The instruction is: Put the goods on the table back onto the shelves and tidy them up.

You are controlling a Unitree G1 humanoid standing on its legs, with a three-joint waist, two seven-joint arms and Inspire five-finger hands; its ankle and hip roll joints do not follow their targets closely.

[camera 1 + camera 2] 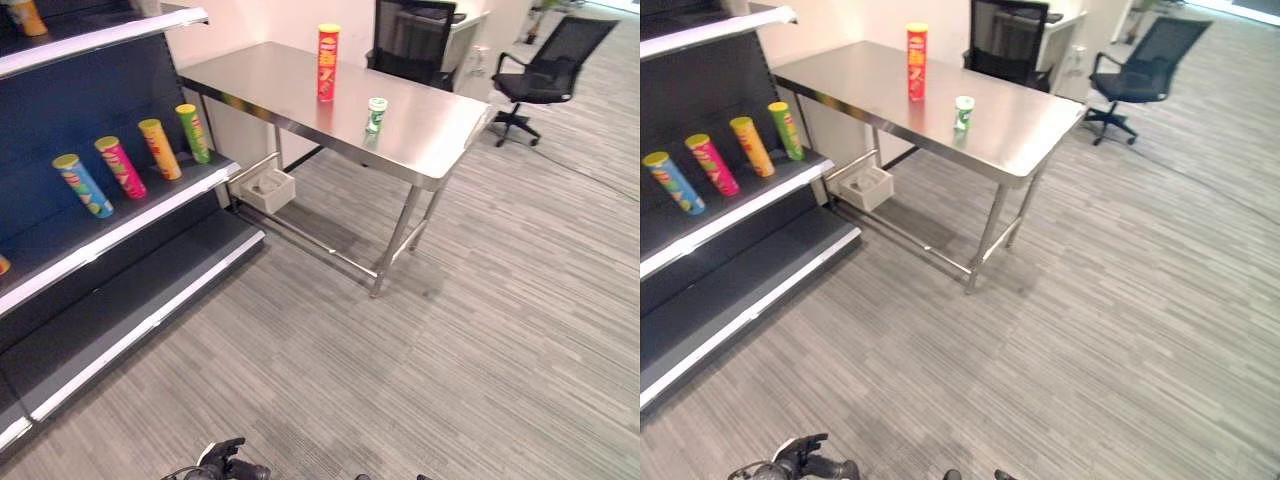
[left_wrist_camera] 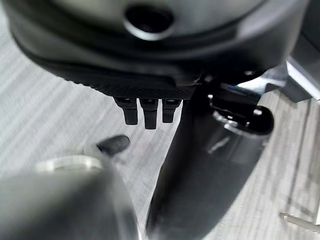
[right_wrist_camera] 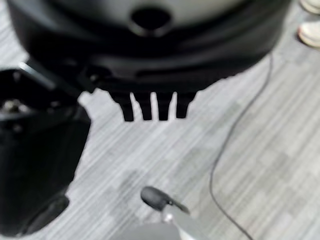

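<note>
Steel table (image 1: 430, 150) – red can (image 1: 328, 62) upright; left hand (image 2: 145, 107), right hand (image 3: 150, 105) uncurled, empty

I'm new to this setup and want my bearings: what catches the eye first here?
A tall red can stands upright on the steel table, with a small green-and-white cup nearer the table's front edge. To the left, four colourful cans lean in a row on a dark shelf. Two black office chairs sit beyond the table.

Office: swivel chairs (image 1: 545, 68), carpet; shop shelving (image 1: 120, 225).
</note>
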